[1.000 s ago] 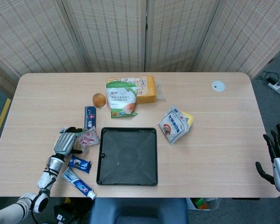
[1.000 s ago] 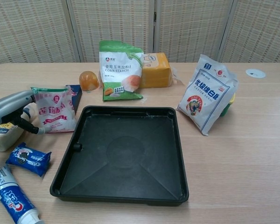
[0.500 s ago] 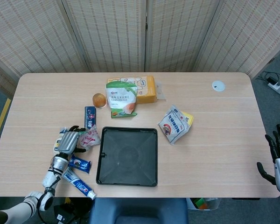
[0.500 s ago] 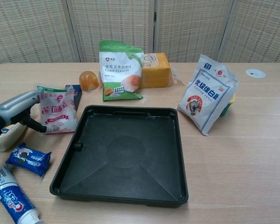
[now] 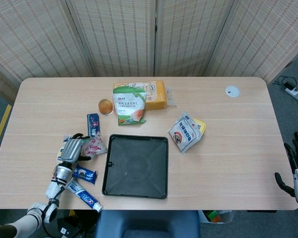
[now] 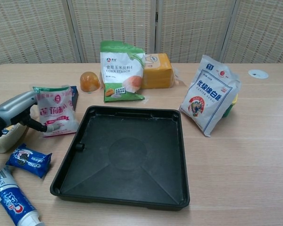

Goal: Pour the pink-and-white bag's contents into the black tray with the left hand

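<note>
Nearest the robot, at the bench's [image 6: 254,155] front left corner, lies a toothpaste tube [image 6: 10,200], and just beyond it a small blue snack packet [image 6: 28,160]. The black tray [image 6: 125,157] sits in the front middle, open side up. Left of the tray, the left hand [image 6: 12,112] holds the pink-and-white bag [image 6: 55,110] upright, fingers closed on the bag's left edge; the bag stands just beside the tray's far left corner, its bottom on or just above the bench. A cream-coloured object [image 6: 2,138] sits under the hand. Behind the bag is a dark blue box [image 5: 93,124], then an orange cup [image 6: 89,81]. Further back stand a green-and-white starch bag [image 6: 121,70] and a yellow package [image 6: 156,70]. Right of the tray leans a white-and-blue bag [image 6: 210,95]. The right hand [image 5: 297,171] hangs off the bench's right edge, fingers spread, holding nothing.
</note>
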You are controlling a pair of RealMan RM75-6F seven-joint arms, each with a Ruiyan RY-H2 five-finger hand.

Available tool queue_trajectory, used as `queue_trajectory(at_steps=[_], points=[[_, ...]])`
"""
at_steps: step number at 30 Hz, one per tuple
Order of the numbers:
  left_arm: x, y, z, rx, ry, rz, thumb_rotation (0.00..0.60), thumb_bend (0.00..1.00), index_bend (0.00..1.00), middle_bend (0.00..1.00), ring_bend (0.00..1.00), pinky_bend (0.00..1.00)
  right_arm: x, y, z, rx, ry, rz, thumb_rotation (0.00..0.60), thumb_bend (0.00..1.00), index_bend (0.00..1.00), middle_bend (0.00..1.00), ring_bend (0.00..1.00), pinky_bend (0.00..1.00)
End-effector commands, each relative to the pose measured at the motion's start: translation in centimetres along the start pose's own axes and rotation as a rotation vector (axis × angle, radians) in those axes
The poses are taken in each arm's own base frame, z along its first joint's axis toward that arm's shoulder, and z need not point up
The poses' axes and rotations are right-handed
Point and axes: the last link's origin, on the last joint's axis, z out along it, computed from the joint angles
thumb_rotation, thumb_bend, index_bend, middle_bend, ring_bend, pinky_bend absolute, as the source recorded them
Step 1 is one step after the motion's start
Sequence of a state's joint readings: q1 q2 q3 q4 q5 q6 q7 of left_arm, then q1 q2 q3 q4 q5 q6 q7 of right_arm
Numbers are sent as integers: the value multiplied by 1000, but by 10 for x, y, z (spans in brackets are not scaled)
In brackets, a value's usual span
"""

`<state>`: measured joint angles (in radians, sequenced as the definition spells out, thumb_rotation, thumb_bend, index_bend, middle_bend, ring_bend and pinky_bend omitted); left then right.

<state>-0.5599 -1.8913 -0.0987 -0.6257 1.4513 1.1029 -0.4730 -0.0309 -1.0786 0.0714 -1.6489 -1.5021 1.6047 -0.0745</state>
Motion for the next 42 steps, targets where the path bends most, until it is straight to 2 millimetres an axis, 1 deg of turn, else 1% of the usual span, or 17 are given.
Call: queue_trajectory(at_steps=[1, 4, 9, 14, 20, 24, 28, 31, 34, 39, 42], points=[[-1, 0, -1, -14, 5, -2, 600, 425, 539, 593, 513, 250, 0, 0, 0, 0, 1, 0, 600, 366, 0, 0, 28, 0], [2, 0, -4, -60, 11, 20, 600, 477, 571, 627, 550, 272, 2, 0, -1, 0, 7, -2, 600, 366, 0, 0, 28, 0], [7, -2, -9, -117, 25, 39, 600, 494, 599, 659, 581, 286, 2, 0, -2, -3, 11, -1, 600, 366, 0, 0, 30, 0], [11, -4, -13, -150, 36, 46, 600, 501, 626, 688, 609, 334, 2, -1, -2, 1, 13, 0, 600, 367, 0, 0, 30, 0], [21, -4, -14, -212, 48, 72, 600, 537, 646, 727, 651, 480, 4, -3, -2, 6, 19, -1, 600, 366, 0, 0, 30, 0], [36, 1, -11, -279, 71, 111, 600, 553, 652, 736, 666, 597, 4, -4, -1, 13, 23, 0, 600, 366, 0, 0, 30, 0], [57, 13, -4, -368, 96, 168, 600, 569, 651, 744, 681, 653, 4, -6, 0, 25, 23, -1, 600, 367, 0, 0, 30, 0], [68, 22, 1, -421, 100, 219, 600, 584, 649, 746, 695, 687, 5, -7, 2, 34, 25, -5, 600, 367, 0, 0, 29, 0], [78, 37, 5, -477, 91, 277, 600, 594, 650, 748, 710, 709, 5, -9, 4, 43, 25, -5, 600, 367, 0, 0, 30, 0], [84, 58, 9, -538, 53, 393, 600, 614, 654, 763, 733, 730, 3, -9, 5, 49, 21, -1, 600, 367, 0, 0, 29, 0], [85, 68, 11, -569, 40, 496, 600, 630, 656, 769, 742, 745, 3, -9, 5, 50, 23, 0, 600, 366, 0, 0, 29, 0]])
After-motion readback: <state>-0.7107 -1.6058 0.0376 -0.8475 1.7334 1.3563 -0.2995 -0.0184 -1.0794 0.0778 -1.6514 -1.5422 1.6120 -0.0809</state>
